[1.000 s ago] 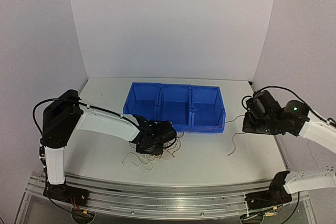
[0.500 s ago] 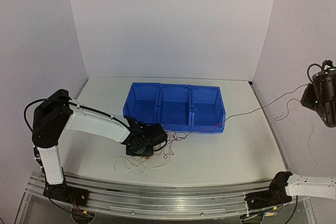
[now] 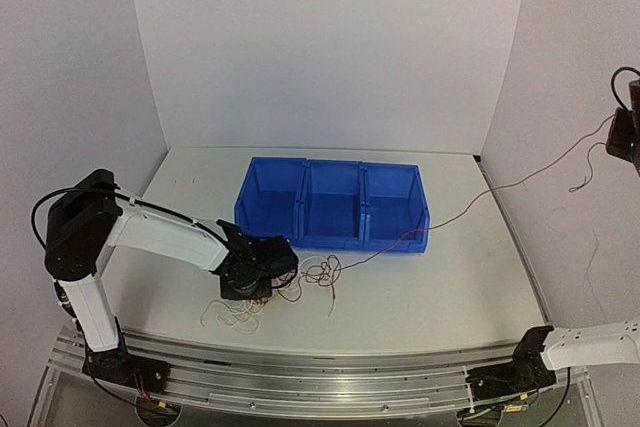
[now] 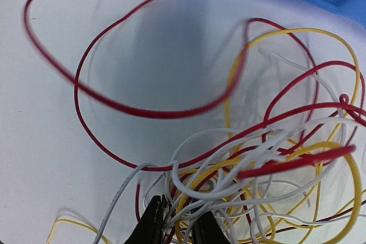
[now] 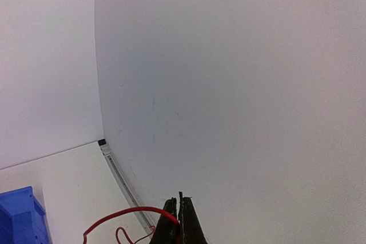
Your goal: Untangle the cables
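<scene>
Top view: right gripper [image 5: 178, 210] pinches a red wire [image 5: 137, 208], partly drawn out; left gripper [image 4: 177, 225] clamps the unsorted tangle [image 3: 310, 272].

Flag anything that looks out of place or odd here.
The right gripper sits high at the top view's right edge, nearly out of frame, pinching a red cable strung through the air from the tangle the left gripper pins before the blue bin. Nothing looks spilled or damaged.

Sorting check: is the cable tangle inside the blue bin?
No, the tangle lies on the table in front of the blue bin.
</scene>
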Controlling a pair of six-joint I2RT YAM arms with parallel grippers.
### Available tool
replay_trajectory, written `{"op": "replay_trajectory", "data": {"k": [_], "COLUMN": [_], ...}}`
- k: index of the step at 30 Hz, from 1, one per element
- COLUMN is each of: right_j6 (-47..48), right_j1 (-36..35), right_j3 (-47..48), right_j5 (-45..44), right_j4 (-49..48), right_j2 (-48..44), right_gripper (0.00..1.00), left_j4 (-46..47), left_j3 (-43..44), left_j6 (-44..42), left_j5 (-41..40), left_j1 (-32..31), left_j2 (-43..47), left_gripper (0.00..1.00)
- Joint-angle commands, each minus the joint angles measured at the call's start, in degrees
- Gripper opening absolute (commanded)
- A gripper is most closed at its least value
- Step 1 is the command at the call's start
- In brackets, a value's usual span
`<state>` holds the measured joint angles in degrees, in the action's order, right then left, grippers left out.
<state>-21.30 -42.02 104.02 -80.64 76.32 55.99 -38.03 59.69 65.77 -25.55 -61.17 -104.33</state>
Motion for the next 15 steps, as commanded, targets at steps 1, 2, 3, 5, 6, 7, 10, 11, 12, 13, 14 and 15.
{"op": "replay_trajectory", "data": {"k": [1,2,3,5,6,7,10,11,12,13,14,15], "right_j6": [5.6,6.2,6.9,8.0,8.5,9.0,10.1,10.1,10.1,10.2,10.6,11.1], "right_j1": [0.3,0.3,0.3,0.2,0.3,0.3,0.8,1.5,2.6,4.6,7.2,10.2], "right_j3": [5.2,6.0,6.8,7.5,7.7,7.9,8.1,8.0,7.8,7.6,7.2,6.6], "right_j5": [-5.6,-4.9,-4.2,-5.0,-5.4,-5.5,-6.6,-6.5,-5.8,-4.1,-2.0,-0.1], "right_j4": [-0.2,-0.3,-0.4,-0.6,-0.7,-0.7,-0.9,-0.9,-0.9,-0.9,-1.1,-1.3], "right_j2": [4.9,5.5,6.1,8.1,9.2,10.4,13.3,13.8,14.2,14.4,14.7,15.2], "right_gripper": [0.0,0.0,0.0,0.0,0.0,0.0,0.0,0.0,0.0,0.0,0.0,0.0], "left_j4": [-3.5,-3.6,-3.8,-4.8,-6.1,-7.2,-8.5,-9.3,-9.8,-10.0,-9.8,-9.5], "left_j3": [-6.6,-7.5,-8.3,-10.0,-10.8,-11.9,-16.1,-17.4,-18.6,-19.7,-20.8,-21.6], "left_j6": [1.9,1.9,1.9,2.0,2.5,2.9,2.0,2.5,2.6,2.4,2.0,1.3], "left_j5": [0.2,0.1,0.1,0.1,-0.4,-0.7,0.0,0.1,0.4,0.7,0.9,1.1], "left_j1": [4.4,5.0,5.7,7.2,8.1,9.1,13.9,16.0,18.1,20.2,22.2,24.0], "left_j2": [7.7,9.1,10.4,12.7,13.9,15.3,19.5,21.0,22.7,24.3,25.6,27.0], "left_gripper": [0.15,0.14,0.14,0.12,0.11,0.1,0.05,0.02,0.0,0.0,0.0,0.0]}}
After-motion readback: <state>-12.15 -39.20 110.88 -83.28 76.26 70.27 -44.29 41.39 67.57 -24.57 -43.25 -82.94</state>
